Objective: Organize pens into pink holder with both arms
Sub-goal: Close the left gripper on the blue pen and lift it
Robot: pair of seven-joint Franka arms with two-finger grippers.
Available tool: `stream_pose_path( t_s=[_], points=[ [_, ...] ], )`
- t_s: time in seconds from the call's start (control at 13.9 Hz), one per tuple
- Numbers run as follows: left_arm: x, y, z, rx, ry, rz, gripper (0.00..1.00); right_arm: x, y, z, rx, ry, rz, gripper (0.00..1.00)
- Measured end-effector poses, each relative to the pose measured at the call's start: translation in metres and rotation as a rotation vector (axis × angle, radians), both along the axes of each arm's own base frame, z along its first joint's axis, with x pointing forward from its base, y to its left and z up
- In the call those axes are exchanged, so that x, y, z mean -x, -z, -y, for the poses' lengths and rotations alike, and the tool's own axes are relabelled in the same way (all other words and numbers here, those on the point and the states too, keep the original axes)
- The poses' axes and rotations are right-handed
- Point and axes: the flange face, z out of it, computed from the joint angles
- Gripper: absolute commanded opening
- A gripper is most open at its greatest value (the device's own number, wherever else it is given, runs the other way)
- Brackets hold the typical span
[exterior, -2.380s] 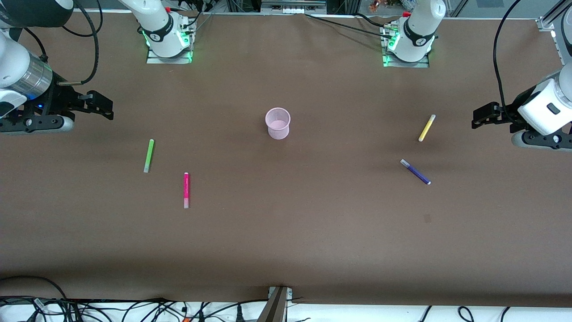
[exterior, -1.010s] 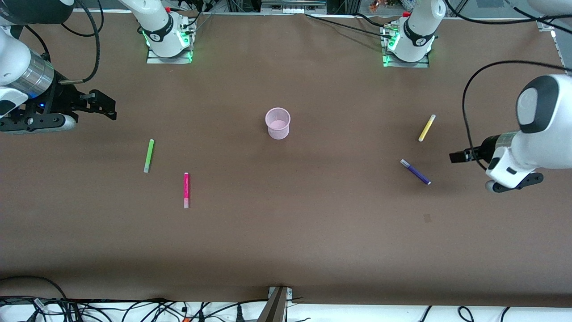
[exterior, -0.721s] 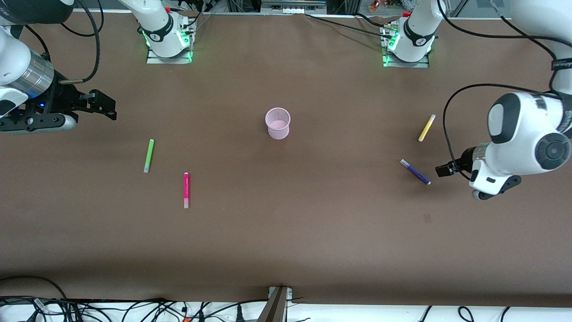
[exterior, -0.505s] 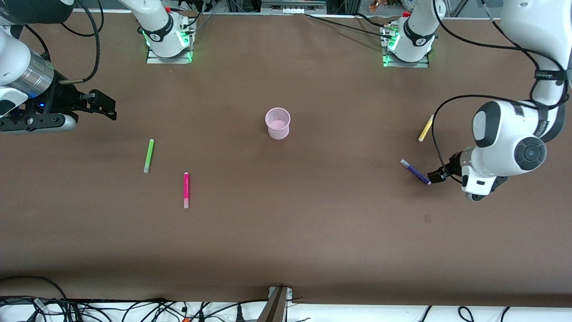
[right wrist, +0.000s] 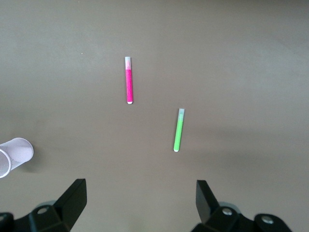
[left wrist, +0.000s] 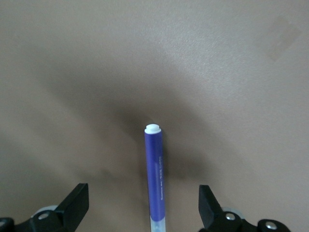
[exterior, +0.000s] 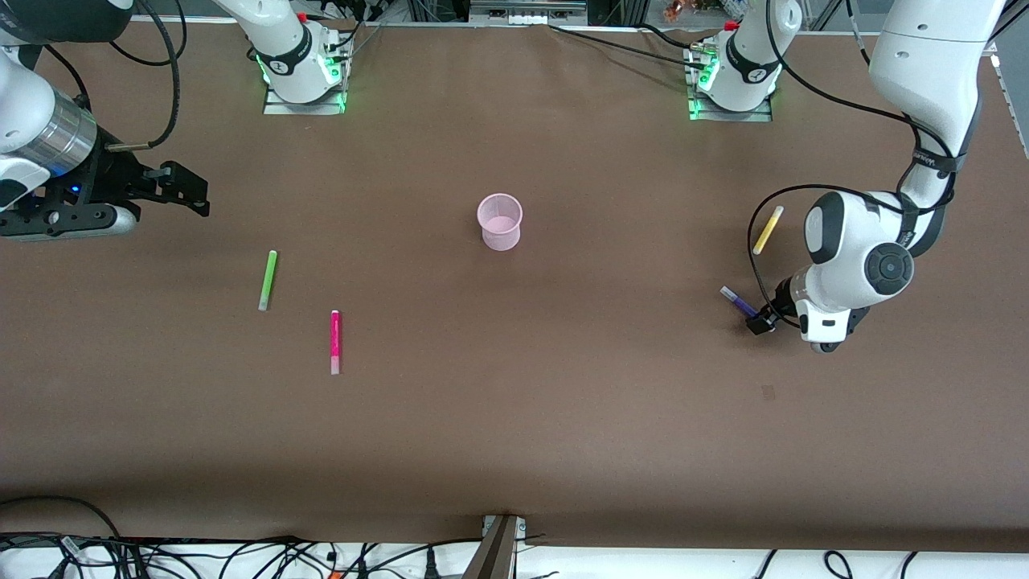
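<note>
Brown table (exterior: 514,418) holds the cup (exterior: 500,222) at centre, empty. Your left gripper (exterior: 760,322) sits low over the purple pen (exterior: 738,302), jaws wide and straddling it: approach step, nothing grasped. Next, you close squarely on the barrel and lift. Your right gripper (exterior: 189,193) waits, wide, near the green pen (exterior: 268,279) and magenta pen (exterior: 335,341). Yellow pen (exterior: 768,230) lies untouched.

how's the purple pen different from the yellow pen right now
The dark purple pen lies nearer the front camera; the yellow pen lies farther from it.
The open left gripper straddles the purple pen's end; nothing is at the yellow pen.
They slant in different directions.
Both lie flat on the table at the left arm's end, outside the pink holder. The right gripper waits, open.
</note>
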Motion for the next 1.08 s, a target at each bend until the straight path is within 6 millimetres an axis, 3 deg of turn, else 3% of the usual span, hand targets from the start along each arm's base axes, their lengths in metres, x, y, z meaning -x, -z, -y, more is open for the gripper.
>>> stream_pose_path(
  t_s=[0.22,0.43,0.72,0.79,1.08],
  points=[
    [0.0,0.011,0.003,0.002,-0.007,0.012,0.55,0.0,0.0,0.0,0.0,0.0,0.0,1.0],
    [0.001,0.019,0.008,0.005,-0.001,0.009,0.53,0.0,0.0,0.0,0.0,0.0,0.0,1.0],
    [0.002,0.023,0.011,0.006,0.004,0.005,0.06,0.0,0.0,0.0,0.0,0.0,0.0,1.0],
    [0.001,0.023,0.012,0.006,0.004,0.008,0.0,0.0,0.0,0.0,0.0,0.001,0.0,1.0],
    [-0.002,0.02,0.018,0.006,0.015,0.017,0.0,0.0,0.0,0.001,0.0,0.002,0.0,1.0]
  ],
)
